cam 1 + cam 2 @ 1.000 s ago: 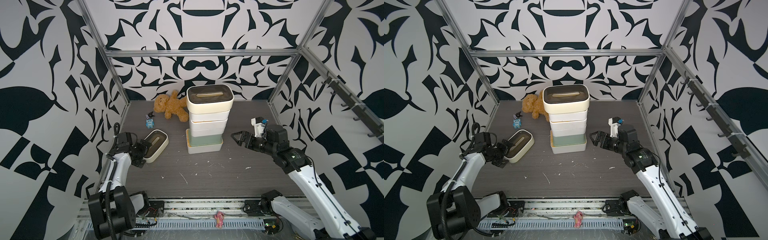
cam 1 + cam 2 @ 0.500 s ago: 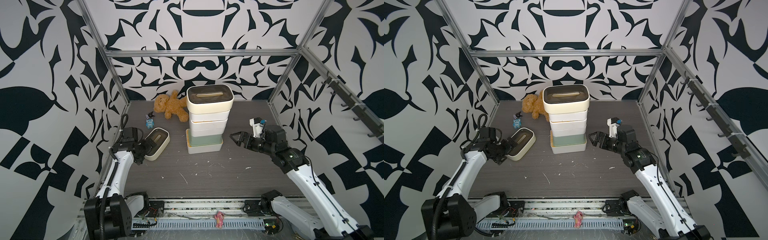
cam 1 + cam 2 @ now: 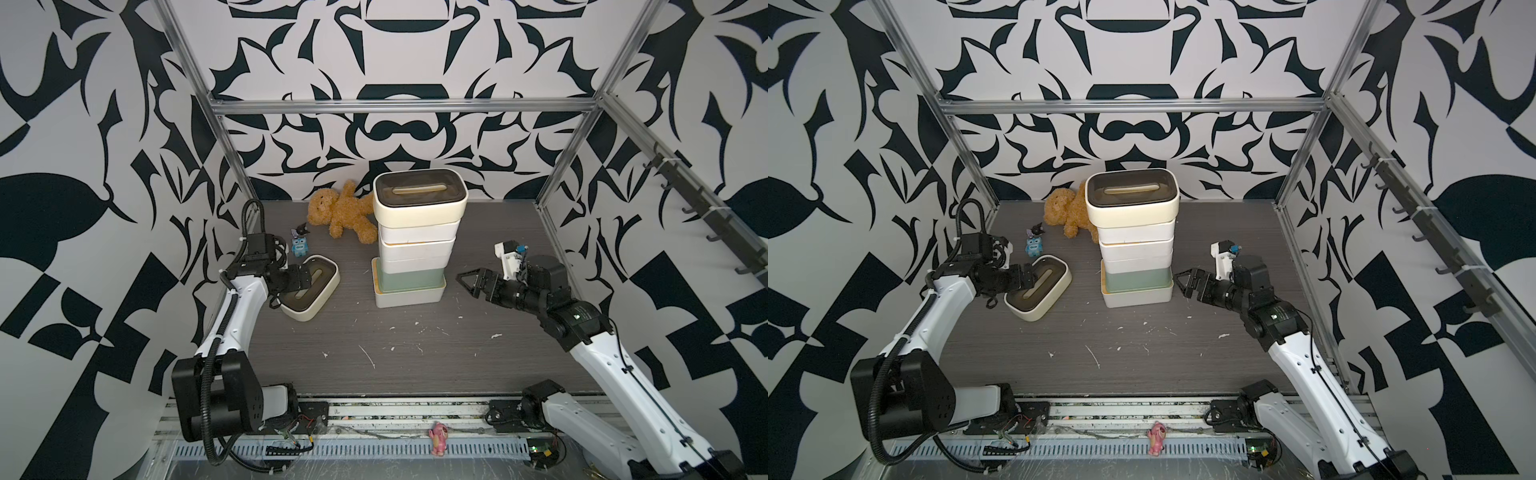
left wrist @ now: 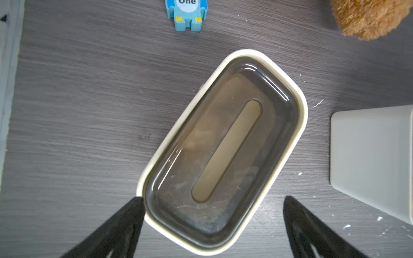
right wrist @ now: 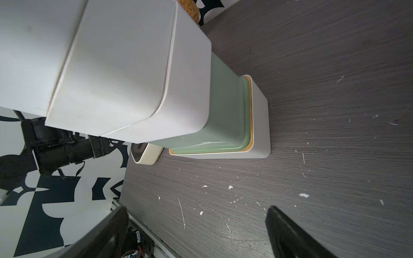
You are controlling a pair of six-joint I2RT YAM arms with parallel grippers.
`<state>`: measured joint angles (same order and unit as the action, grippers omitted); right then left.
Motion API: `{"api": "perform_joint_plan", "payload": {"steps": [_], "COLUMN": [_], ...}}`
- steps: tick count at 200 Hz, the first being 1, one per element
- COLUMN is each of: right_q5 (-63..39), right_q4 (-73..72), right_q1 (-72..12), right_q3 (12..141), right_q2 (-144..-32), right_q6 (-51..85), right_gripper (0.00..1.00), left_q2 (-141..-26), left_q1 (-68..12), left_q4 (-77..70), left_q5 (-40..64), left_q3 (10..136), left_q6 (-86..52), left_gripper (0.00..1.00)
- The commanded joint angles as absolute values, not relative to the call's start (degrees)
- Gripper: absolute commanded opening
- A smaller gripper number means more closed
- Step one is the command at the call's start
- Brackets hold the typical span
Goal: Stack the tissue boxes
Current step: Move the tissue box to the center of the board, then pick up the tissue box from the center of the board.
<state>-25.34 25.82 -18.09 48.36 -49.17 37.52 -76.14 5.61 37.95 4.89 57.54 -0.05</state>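
Loose box [image 4: 223,152]: cream, smoky brown lid.
Top box [image 3: 419,199]: cream, dark lid.
Green box [image 3: 409,279]: sage.
Bottom box [image 3: 409,297]: white, tan rim.
Counter [image 3: 415,353]: dark grey woodgrain, white flecks.
Walls [image 3: 395,137]: black-and-white swirls.
My left hand [image 4: 213,198], right hand [image 5: 196,207]: black.

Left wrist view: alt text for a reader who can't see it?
A cream tissue box with a dark-brown slotted lid lies on the grey table, the open left gripper straddling one end. Nearby: a blue toy, part of a teddy bear and a white box.
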Motion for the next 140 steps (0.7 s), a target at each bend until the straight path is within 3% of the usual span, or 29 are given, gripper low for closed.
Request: {"api": "perform_joint_plan", "payload": {"steps": [1,140], "right_q5": [-27.47,-26.72], "right_q4": [23.98,25.54], "right_q1": [-18.12,-18.18], "right_q3": [48.85,49.31], "right_q2": [-49.34,-48.87], "right_q6": [37.74,38.23], "right_gripper": [0.99,0.99], "left_q2": [-78.82,-96.59], "left_q1": [5.61,0.85], "left_q4": [36.92,39.93], "left_q5": [4.32,-3.77], "left_q3": [59.85,66.6], "left_q6": [9.45,9.79], "left_gripper": [0.99,0.93]}}
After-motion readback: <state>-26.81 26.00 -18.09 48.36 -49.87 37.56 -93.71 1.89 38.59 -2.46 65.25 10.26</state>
